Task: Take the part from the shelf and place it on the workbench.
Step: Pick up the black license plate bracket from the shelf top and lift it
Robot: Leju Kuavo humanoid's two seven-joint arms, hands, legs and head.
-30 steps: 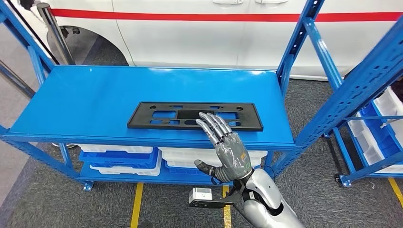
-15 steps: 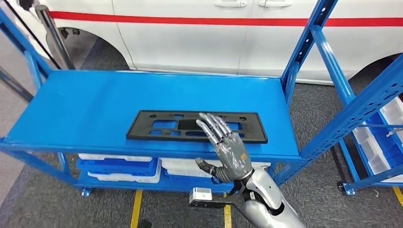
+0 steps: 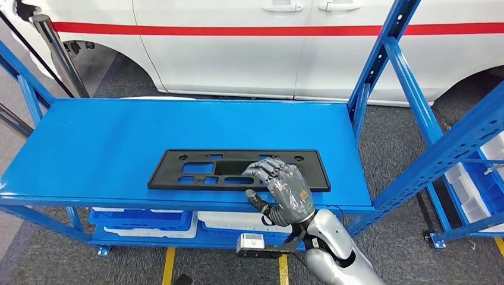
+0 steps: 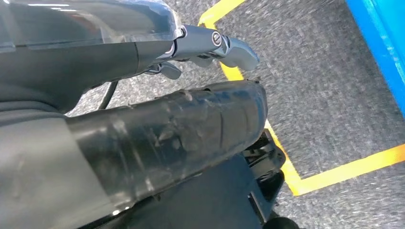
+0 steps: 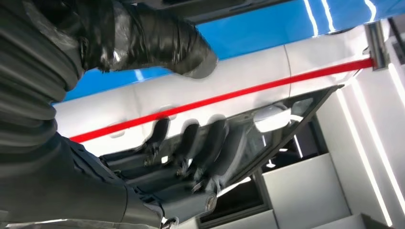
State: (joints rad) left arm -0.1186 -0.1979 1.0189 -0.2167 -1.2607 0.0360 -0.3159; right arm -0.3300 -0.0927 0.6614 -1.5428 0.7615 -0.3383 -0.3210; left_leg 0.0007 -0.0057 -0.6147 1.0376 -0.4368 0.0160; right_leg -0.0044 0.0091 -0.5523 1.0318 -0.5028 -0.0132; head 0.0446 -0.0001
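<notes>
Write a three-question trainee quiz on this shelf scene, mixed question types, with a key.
1. True or false: the black part lies flat on the blue shelf.
2. Over which portion of the part are the right hand and its fingers?
A. its near edge, toward the right end
B. its far left corner
C. nowhere near it
3. Fill in: behind the shelf stands a white vehicle with a ___ stripe.

Key: 1 true; 2 A; 3 red.
</notes>
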